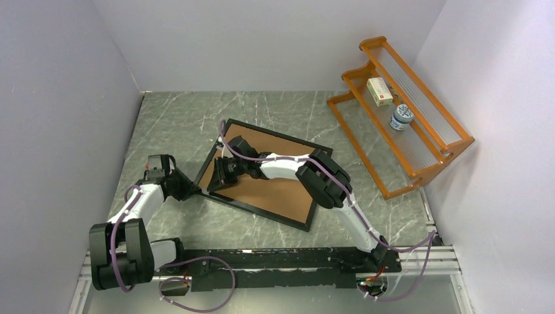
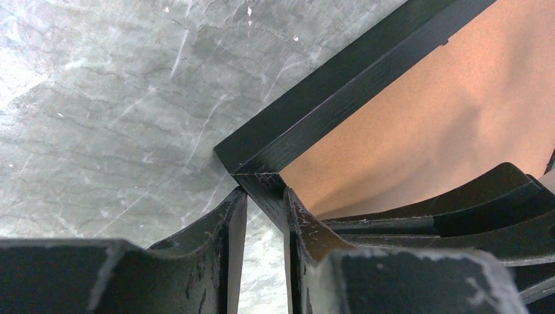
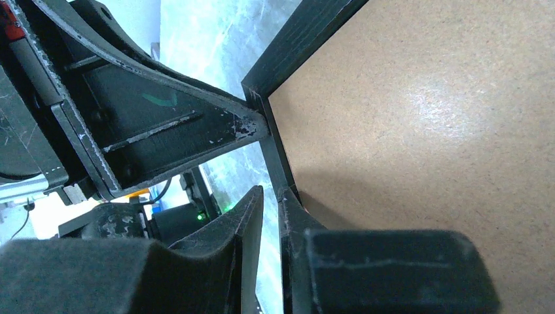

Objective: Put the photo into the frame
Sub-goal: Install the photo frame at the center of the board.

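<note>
I see frame back-up, long axis L-R; L gripper clamped on its near-L corner, R gripper nearly shut astride near long rail, grip unclear.

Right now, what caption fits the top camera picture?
Left gripper and right gripper meet at a corner of the black picture frame, lying brown back up on the grey table.

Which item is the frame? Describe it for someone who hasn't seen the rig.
On the grey table, left of the orange rack, a big flat rectangle sits mid-table. That is the frame: thin black edge around a plain brown back, the only flat panel there.
</note>
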